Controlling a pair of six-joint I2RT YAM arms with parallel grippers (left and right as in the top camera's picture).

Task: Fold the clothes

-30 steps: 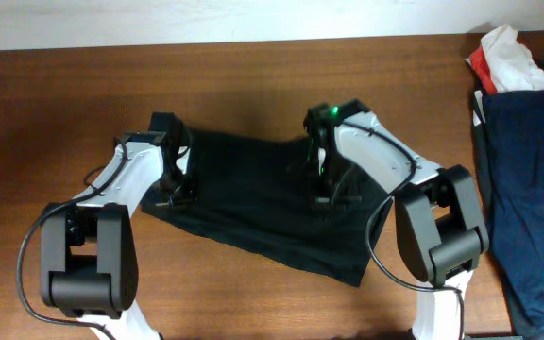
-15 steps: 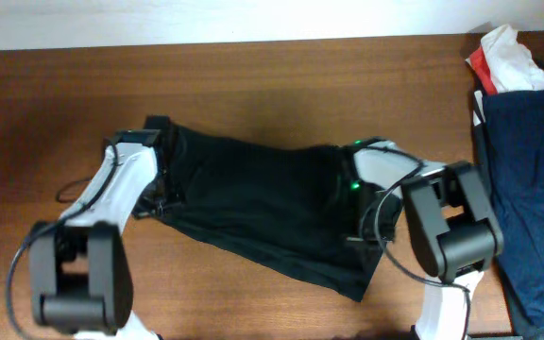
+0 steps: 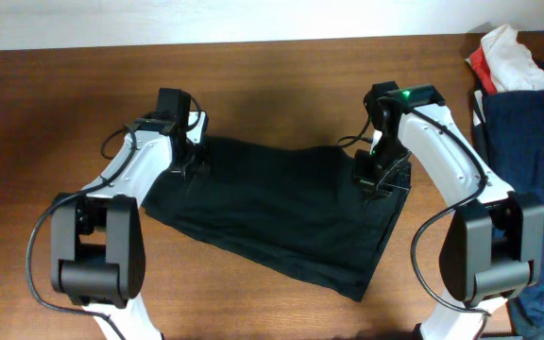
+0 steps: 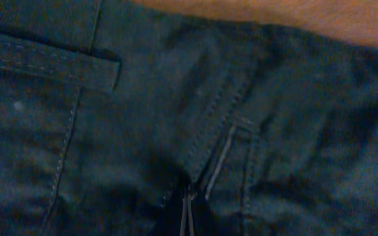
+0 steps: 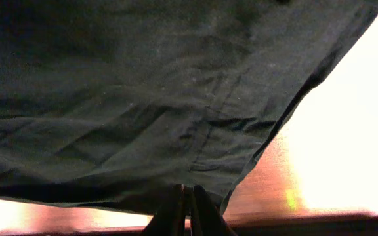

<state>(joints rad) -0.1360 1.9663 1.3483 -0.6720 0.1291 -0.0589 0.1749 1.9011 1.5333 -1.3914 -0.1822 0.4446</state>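
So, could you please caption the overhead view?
Left gripper pinches and right gripper hovers over a black fabric garment on a brown wooden table.

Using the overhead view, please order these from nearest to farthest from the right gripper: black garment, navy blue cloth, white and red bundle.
1. Black fabric garment, directly under the right gripper.
2. Navy blue cloth, at the right edge.
3. White and red crumpled bundle, top right corner.

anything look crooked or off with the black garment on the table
Yes. The black garment lies askew: in the overhead view its lower edge slants diagonally and ends in a point at the lower right, and creases run across it. No tear or spill shows.
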